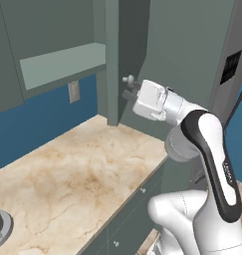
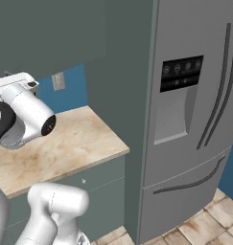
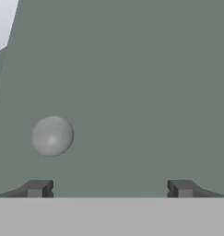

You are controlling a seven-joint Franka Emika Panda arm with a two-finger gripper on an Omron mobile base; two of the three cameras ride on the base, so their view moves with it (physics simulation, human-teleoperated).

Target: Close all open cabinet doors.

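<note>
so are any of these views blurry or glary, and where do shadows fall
Left base view: sharp and evenly lit, with soft shade in the open cabinet's recess beside the tall grey-green cabinet door, no glare on the beige marble counter. Right base view: flat light, no reflections on the grey refrigerator. Hand view: close and slightly soft, the round pale knob faintly shaded, dark fingers spread apart.

Left base view looks forward across the marble counter (image 1: pixel 67 174) toward the corner; right base view shares that counter, facing the fridge (image 2: pixel 194 110); hand view sits close against the cabinet door (image 3: pixel 132 92).
</note>
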